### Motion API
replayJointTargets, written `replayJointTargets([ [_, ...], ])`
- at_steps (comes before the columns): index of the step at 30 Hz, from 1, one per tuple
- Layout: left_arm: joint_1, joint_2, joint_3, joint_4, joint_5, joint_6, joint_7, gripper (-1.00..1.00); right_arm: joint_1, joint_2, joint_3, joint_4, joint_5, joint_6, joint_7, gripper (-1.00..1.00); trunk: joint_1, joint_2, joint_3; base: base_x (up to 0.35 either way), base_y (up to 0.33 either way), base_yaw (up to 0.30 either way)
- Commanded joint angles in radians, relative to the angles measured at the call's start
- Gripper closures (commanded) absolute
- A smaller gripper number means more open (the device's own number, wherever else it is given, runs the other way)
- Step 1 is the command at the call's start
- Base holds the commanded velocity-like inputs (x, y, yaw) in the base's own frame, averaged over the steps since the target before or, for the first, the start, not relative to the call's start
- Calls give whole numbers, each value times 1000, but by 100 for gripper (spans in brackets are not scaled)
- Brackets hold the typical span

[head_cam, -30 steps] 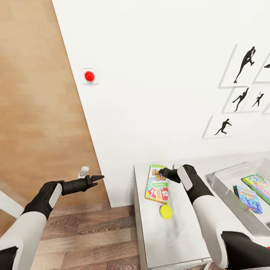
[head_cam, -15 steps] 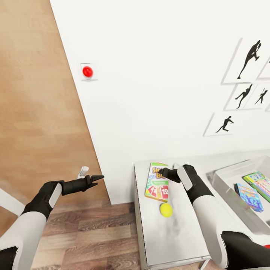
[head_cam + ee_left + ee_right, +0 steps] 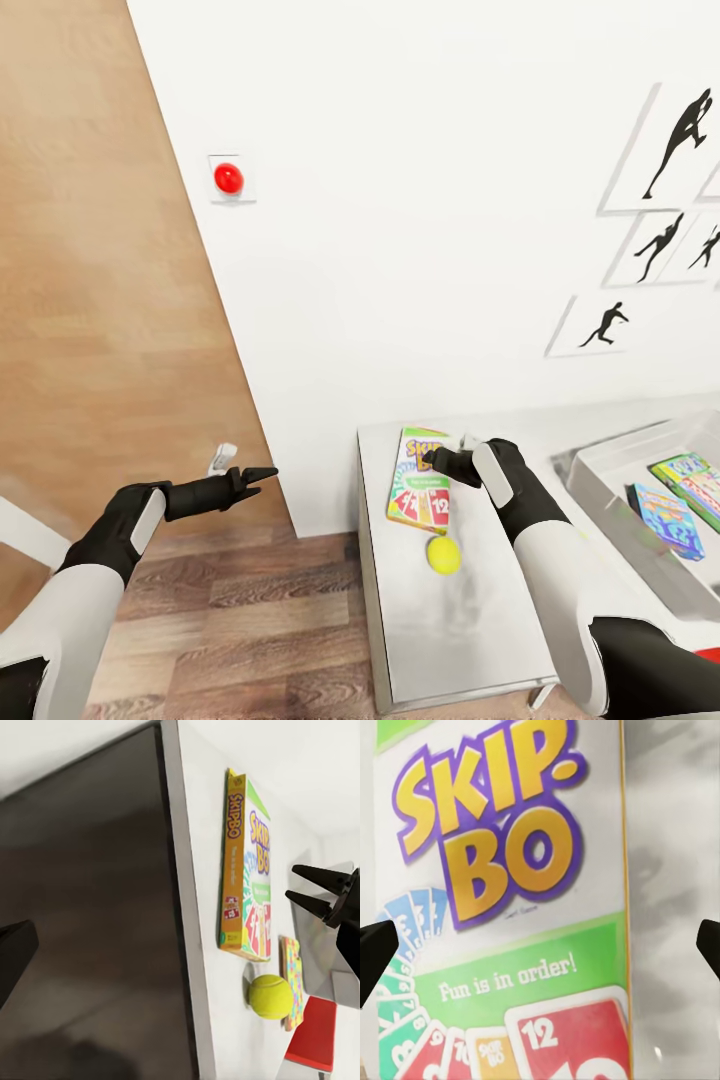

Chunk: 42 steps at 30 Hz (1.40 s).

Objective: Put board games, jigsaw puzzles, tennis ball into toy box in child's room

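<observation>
The right gripper (image 3: 432,461), fingers apart, hovers over the Skip-Bo board game (image 3: 419,492) lying flat on the worktop (image 3: 470,620) directly beneath them, apparently lining up a grasp; next it likely must lower and close, while the left gripper (image 3: 262,474), fingers apart, idles

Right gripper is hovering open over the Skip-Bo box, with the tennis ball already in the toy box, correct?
Not quite: the tennis ball lies on the table, near the Skip-Bo box, per the head view. The right gripper does hover over it, jaws open.
</observation>
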Motion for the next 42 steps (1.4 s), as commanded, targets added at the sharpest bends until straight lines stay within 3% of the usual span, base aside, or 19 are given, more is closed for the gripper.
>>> replayJointTargets([
  [1,-1,0,1,0,1,5,-2,-100,-1,1,-3,-1,-11,3,-9,-100,0,-2,-4,0,0,0],
  [22,-1,0,1,0,1,5,-2,-100,-1,1,-3,-2,-11,3,-9,-100,0,-2,-37,0,0,34],
  [36,-1,0,0,0,1,5,-2,-100,-1,2,-3,-1,-13,6,-8,-100,0,-2,-41,0,0,10],
  [42,-1,0,1,0,1,5,-2,-100,-1,2,-3,-1,-13,9,72,-100,0,-2,-41,0,0,0],
])
